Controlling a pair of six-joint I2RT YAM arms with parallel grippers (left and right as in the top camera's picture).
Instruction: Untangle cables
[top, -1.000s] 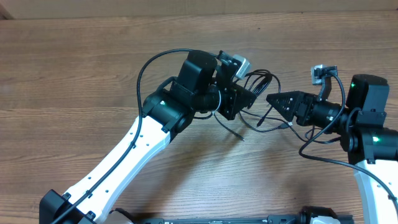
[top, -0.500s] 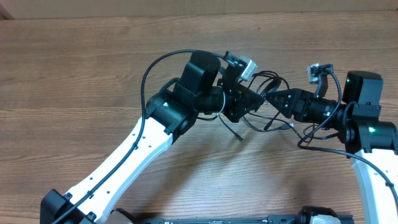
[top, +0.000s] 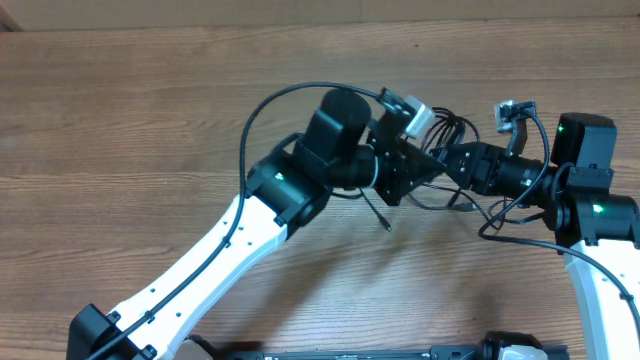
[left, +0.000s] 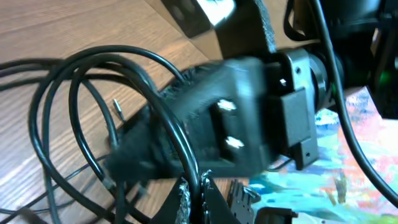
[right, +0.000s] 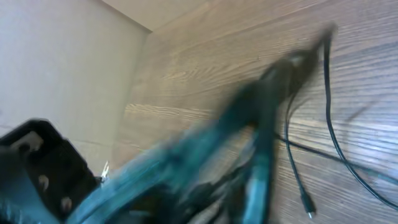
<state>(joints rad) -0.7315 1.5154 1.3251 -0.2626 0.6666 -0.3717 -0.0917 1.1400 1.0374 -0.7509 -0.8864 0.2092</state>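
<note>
Spreads under both tools as a brown wooden table (top: 120, 120). Shows the left arm (top: 230, 240), white with black joints, stretching away behind its tool toward the near edge, and the right arm (top: 590, 215) standing behind its own tool. Carries a thick black arm lead (top: 262, 108) in a high arc behind the left tool. Finds the left gripper (top: 430, 168) and the right gripper (top: 450, 158) tip to tip and pointing at each other; from overhead, cannot say whether touching or just apart. Has the left gripper's fingers (left: 183, 198) pressed together and clamped on a strand of the cables (left: 118, 50), which runs straight down into the pinch in the left wrist view. Cannot tell whether the right gripper's fingers stand apart or together: smeared by blur in the right wrist view, and only a dark blurred bulk ahead of the left fingers in the left wrist view. Puts the cables as a bunch of thin black loops around the meeting tips, some curling on the far side of both tools, others sagging on the near side just beneath them. Trails one loose strand back under the left gripper's body, ending in a small plug (top: 385, 224) on the wood, apart from either tool.
</note>
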